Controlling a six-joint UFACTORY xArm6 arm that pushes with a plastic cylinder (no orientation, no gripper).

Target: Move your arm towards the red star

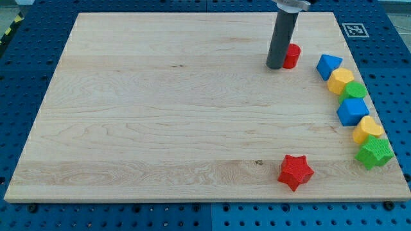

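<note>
Single view, one moment. The arm ends in a plain dark rod — there is no pincer on this rig, so nothing is spread, pressed together or pinching; the rod can only push.

The tip (276,67) rests on the wooden board (160,115) near the view's top, right of centre. It stands just beside a small red block (292,56), which sits on the tip's right and is partly hidden by the rod; it is a cylinder, and whether the two touch cannot be told.

Task object: the red star (295,171) lies near the view's bottom edge of the board, a little right of centre, alone and well apart from the tip — roughly straight below it, slightly to the right. Judgement: the approach has hardly begun; about half the depth of the board remains to cross.

Remaining blocks stand in a curved chain along the view's right edge, each touching or just beside the next. Judgement: parked there, they leave the path down to the star free.

Count, top to bottom of the chain:
- blue block (328,65)
- yellow block (340,81)
- green block (355,90)
- second blue block (352,111)
- second yellow block (368,129)
- green star (374,153)

Totals: red 2, blue 2, yellow 2, green 2 — eight blocks.
</note>
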